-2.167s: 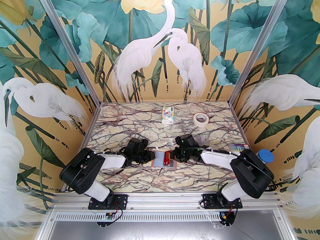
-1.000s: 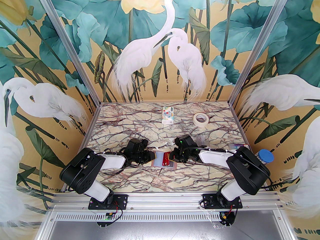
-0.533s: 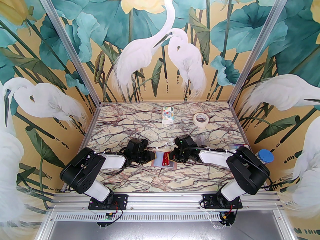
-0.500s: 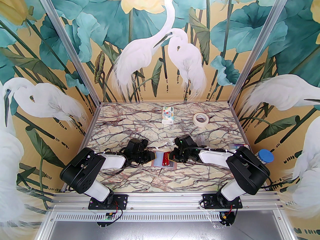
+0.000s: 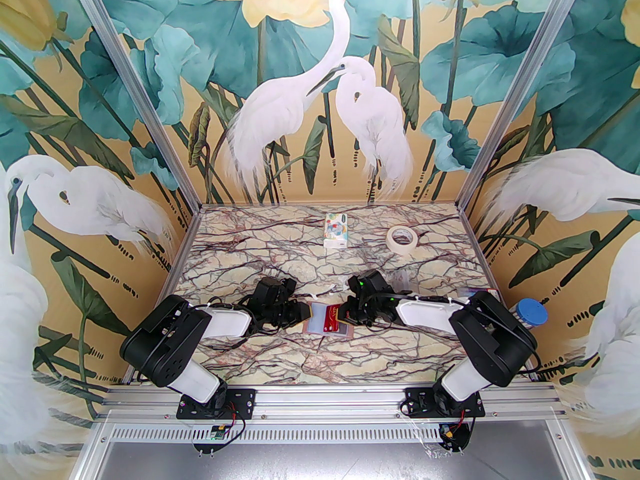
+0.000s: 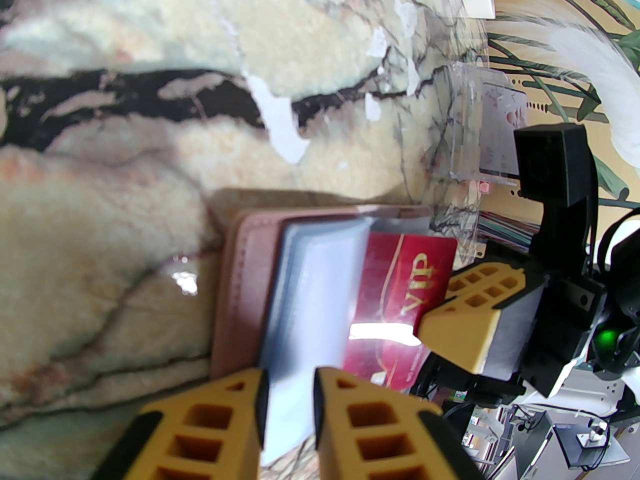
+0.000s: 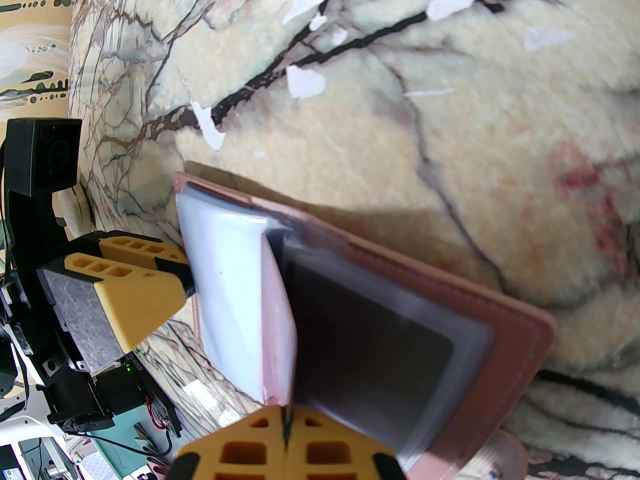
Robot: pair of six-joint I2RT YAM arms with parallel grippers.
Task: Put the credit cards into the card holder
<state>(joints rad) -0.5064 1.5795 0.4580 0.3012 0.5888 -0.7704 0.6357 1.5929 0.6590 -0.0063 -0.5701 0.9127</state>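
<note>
Holding card holder (image 6: 235, 288) open, pale leaf (image 6: 315, 293) pinched in left gripper (image 6: 289, 383); red VIP card (image 6: 400, 288) clamped in right gripper (image 6: 440, 308) for insertion.

Card holder (image 5: 316, 325) between left end effector (image 5: 306, 313) and right end effector (image 5: 343, 314); card (image 5: 333, 320) over it; tissue pack (image 5: 335, 229), tape roll (image 5: 402, 239) behind.

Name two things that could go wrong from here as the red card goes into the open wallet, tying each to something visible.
1. The right claw is shut on just one edge of the red card. Pushing could twist it or let it slip free.
2. The left claw pinches only the sleeve pages of the card holder, which lies on the table. The holder may slide, or the pages may pull out.
</note>
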